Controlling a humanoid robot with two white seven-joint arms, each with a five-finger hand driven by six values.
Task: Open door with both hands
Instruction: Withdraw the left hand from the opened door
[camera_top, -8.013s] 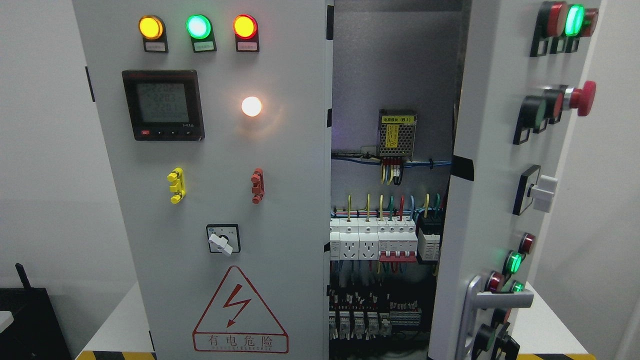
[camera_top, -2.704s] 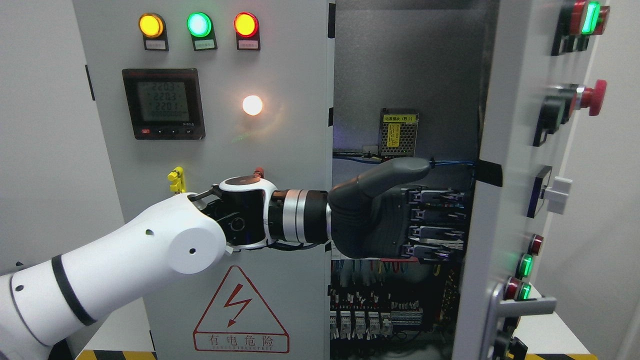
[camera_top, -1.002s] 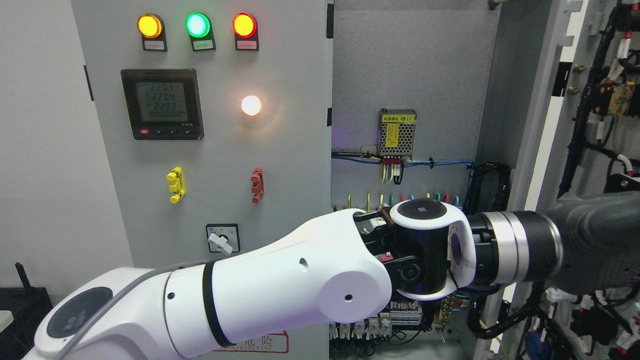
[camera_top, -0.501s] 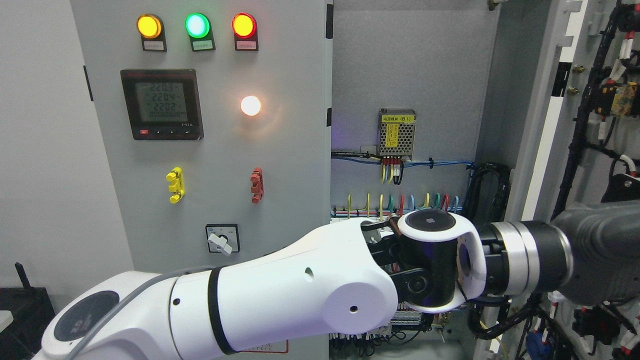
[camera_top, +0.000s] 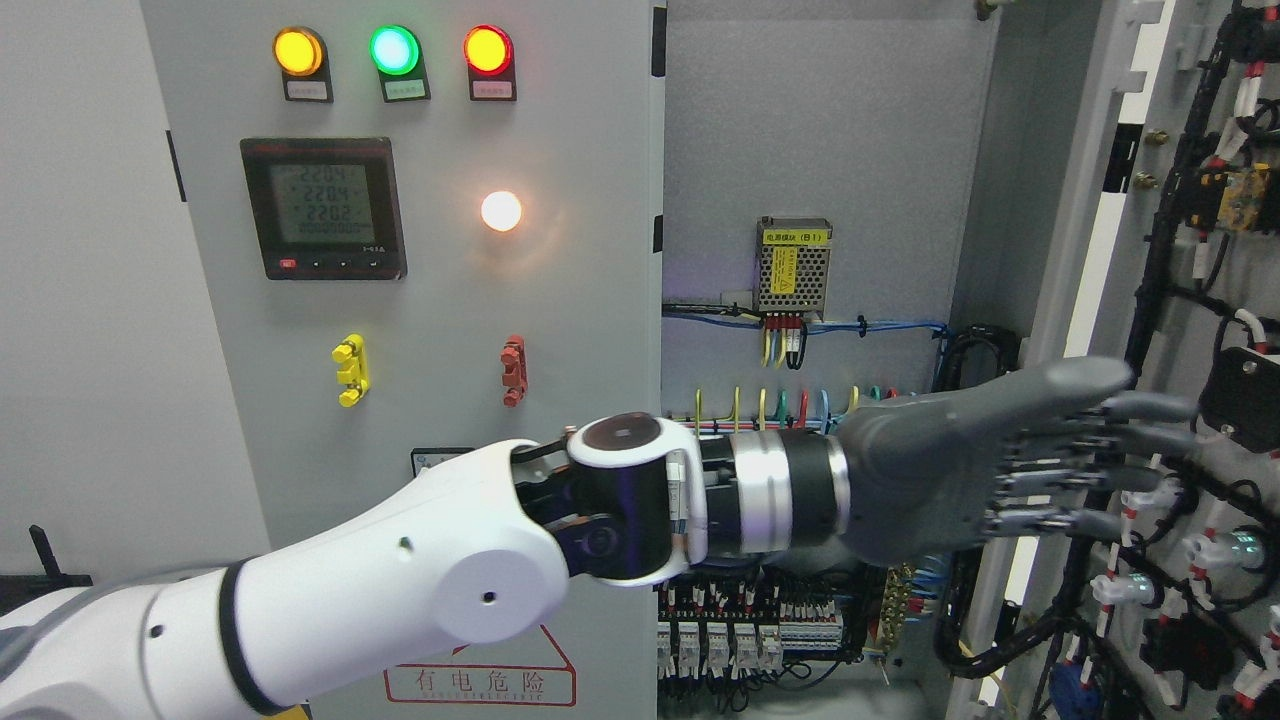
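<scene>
The grey cabinet's right door (camera_top: 1200, 300) is swung wide open at the far right, its wired inner face turned toward me. My left arm comes in from the lower left and crosses the cabinet front. Its dark grey left hand (camera_top: 1080, 460) is held flat with straight fingers (camera_top: 1140, 440) pointing right, in front of the door's inner edge and holding nothing. The left door (camera_top: 440, 300) stays closed, carrying three lamps, a meter and a warning triangle. The right arm is out of sight.
Inside the open cabinet (camera_top: 800, 150) are a power supply (camera_top: 795, 265), coloured wires and rows of breakers (camera_top: 740, 630). Cable bundles and connectors (camera_top: 1200, 580) hang on the door's inner face. A white wall lies to the left.
The right door has gone from partly open to wide open, pushed by my left hand. In the last half second the arm has drawn back leftward and the whole hand has come into view.
</scene>
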